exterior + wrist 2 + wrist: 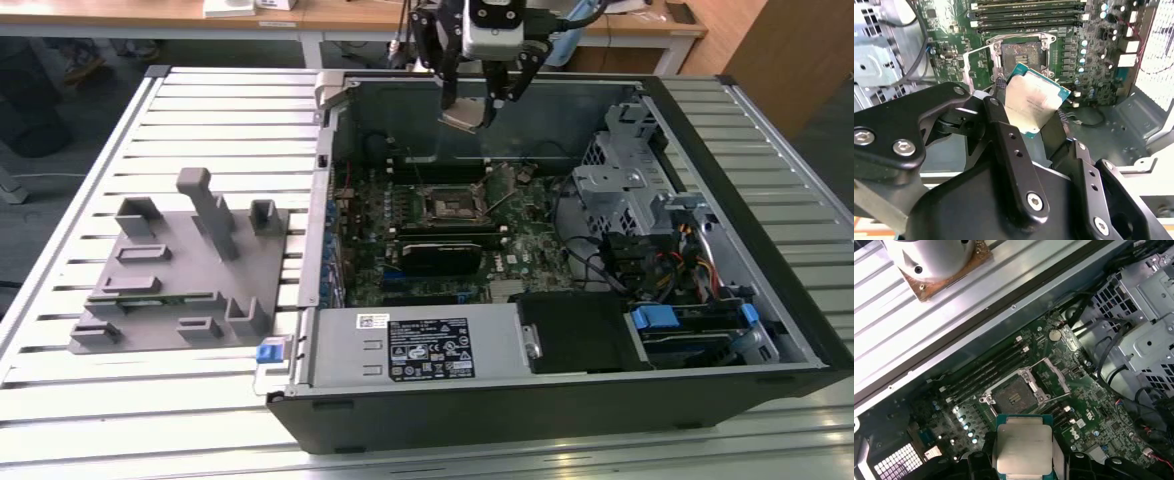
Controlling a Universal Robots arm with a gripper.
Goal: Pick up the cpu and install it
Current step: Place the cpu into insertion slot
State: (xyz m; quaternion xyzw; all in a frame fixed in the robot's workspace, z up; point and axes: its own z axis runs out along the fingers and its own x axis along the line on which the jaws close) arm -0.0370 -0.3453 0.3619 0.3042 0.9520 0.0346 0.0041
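Between the black fingers of the gripper, the cpu is pinched by its edges and held tilted in the air, silvery top showing in the second wrist view. Beyond it the socket, metal frame lifted, lies bare on the green motherboard inside the computer case. Well apart, a grey holder stands on the slatted table

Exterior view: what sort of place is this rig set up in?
Probably a lab or workshop bench for computer assembly: an open computer case on a slatted metal table, a grey pegged holder beside it, wooden desks behind.
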